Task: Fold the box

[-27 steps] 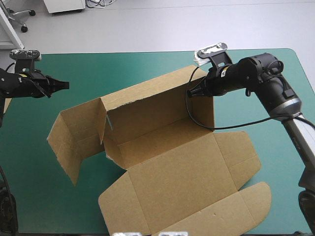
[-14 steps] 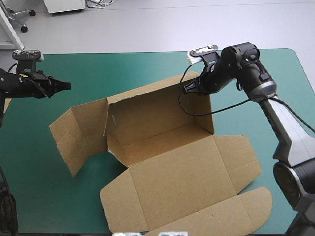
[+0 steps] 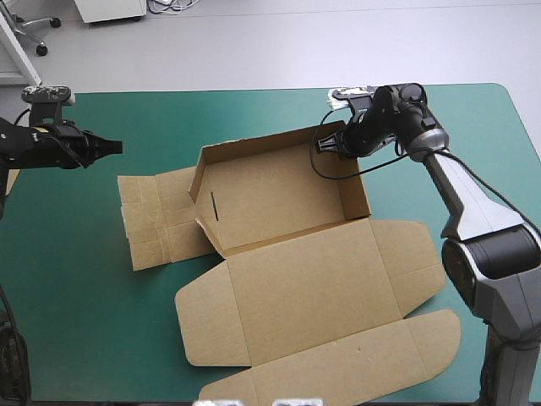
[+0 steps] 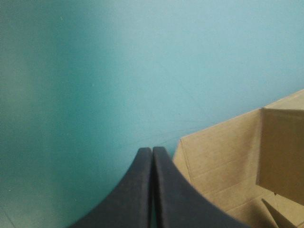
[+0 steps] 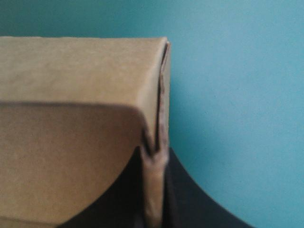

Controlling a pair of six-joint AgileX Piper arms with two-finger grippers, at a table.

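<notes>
Box (image 3: 279, 190) sits mid-table on teal-green cover (image 3: 169, 110) and is part-formed. Far wall and both end walls stand up round the base. L side flap (image 3: 161, 222) lies flat on the cover just beside the tray. Lid (image 3: 317, 292) lies flat toward the near edge, w/ tuck tab at its end.

R gripper (image 3: 325, 145): black fingers all but together, clamped on board at far-R corner of tray. Wrist view shows the wall's edge in the pinch.
L gripper (image 3: 114, 147): fingers pressed together, nothing held. It hovers over the cover near the table's L edge, well apart from box, tips pointing at it.

Step in hand (judgement): setting far-R corner square, approx. mid-task.

To do it well:
- Hold the pinch w/o twisting; board buckles if the wrist rolls.
- Press along the crease, not across it, so the end wall stays upright.
- Single-point hold, so the tray may slide on the cover. Move slowly.
- L arm is prob. needed for the flat flap: open up, then get a tip under its outer edge.
- Release straight back, since the wall may spring.
</notes>
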